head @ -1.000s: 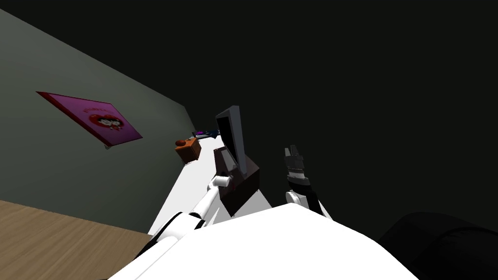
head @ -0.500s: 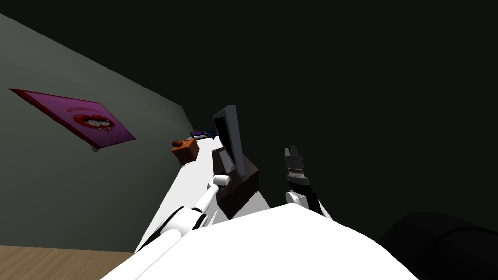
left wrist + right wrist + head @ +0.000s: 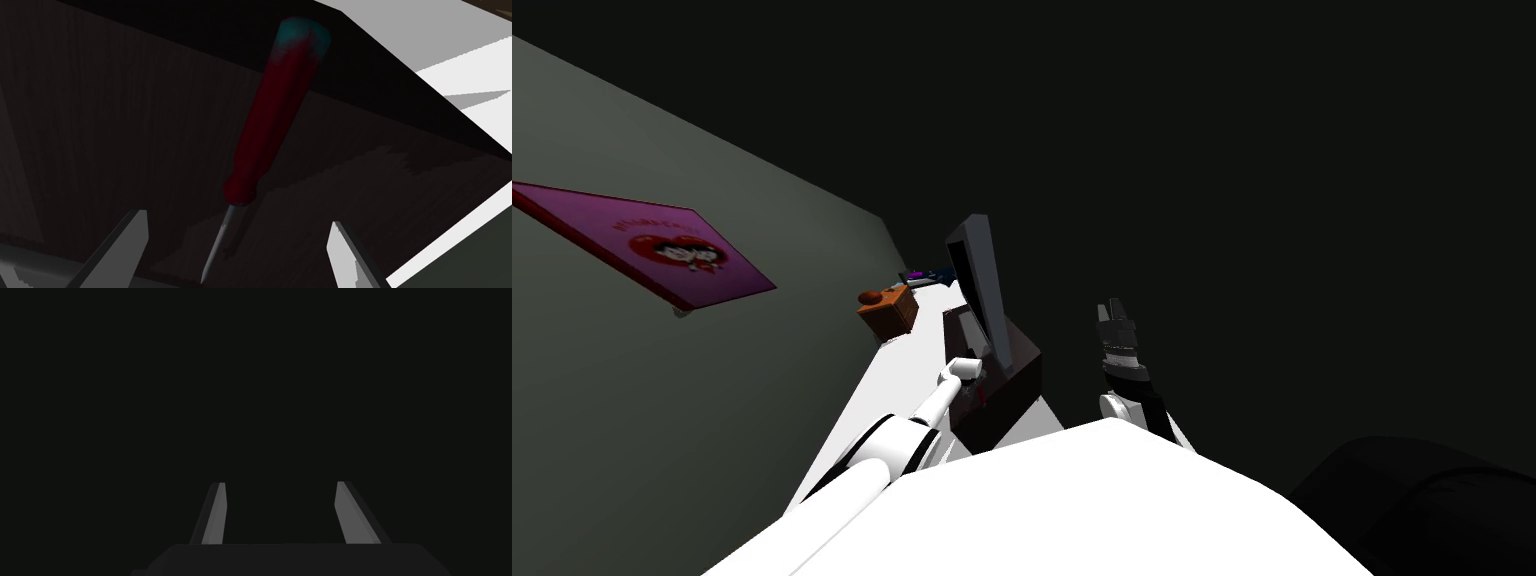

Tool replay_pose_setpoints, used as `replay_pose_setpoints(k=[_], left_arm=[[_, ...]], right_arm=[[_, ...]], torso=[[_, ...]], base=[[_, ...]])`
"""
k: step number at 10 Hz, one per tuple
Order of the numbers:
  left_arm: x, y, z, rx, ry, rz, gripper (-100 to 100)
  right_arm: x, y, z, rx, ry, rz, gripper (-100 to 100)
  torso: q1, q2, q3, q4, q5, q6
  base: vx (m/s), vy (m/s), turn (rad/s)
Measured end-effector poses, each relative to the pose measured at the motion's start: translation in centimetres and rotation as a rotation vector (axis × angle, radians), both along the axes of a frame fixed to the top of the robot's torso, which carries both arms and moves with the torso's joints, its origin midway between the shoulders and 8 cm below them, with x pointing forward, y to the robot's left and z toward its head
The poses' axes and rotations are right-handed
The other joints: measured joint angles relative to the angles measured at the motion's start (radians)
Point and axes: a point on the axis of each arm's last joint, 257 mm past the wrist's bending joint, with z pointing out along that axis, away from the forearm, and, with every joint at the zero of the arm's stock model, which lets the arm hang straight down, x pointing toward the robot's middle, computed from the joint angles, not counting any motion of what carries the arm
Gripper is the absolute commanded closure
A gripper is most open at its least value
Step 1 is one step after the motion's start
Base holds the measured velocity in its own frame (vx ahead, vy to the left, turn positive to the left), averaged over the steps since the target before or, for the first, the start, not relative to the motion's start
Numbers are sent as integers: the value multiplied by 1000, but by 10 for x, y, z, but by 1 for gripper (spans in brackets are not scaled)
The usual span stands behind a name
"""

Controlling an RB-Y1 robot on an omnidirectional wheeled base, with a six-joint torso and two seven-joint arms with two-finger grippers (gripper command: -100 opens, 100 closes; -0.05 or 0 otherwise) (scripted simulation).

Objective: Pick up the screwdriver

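At the dark box [image 3: 100, 125], the left gripper [image 3: 237, 218] has neared the screwdriver [image 3: 272, 115].

The screwdriver [image 3: 272, 115] has a dark red handle with a teal cap at its end — its thin shaft is grey metal. Around it, the box [image 3: 100, 125] is very dark brown with fine straight grain lines. The tabletop [image 3: 897, 385] under the box is plain white. Beyond the box is a small orange-brown block [image 3: 888, 312]. The wall [image 3: 662, 420] left of the box is grey-green, and its picture [image 3: 662, 255] is magenta with a red heart shape. The left hand [image 3: 237, 218] has light grey fingers and the right hand [image 3: 280, 484] has dark grey fingers.
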Motion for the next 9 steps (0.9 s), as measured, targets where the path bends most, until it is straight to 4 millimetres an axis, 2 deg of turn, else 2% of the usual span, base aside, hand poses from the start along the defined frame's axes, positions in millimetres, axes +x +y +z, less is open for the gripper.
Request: replay_pose_setpoints(k=[1,2,6,7,9], left_arm=[[-1,0,0,1,3,0,0],[-1,0,0,1,3,0,-100],[-13,1,-18,1,-1,13,-100],[-14,1,-18,1,-1,13,100],[-14,2,-18,2,0,14,100]], right_arm=[[0,0,0,0,0,0,0],[0,0,0,0,0,0,0],[0,0,0,0,0,0,0],[0,0,0,0,0,0,0],[0,0,0,0,0,0,0]], torso=[[1,1,1,0,0,0],[2,2,1,0,0,0],[3,2,1,0,1,0],[2,3,2,1,1,0],[3,2,1,0,2,1]], base=[[0,0,0],[32,8,-54],[27,12,-24],[0,0,0],[-1,1,6]])
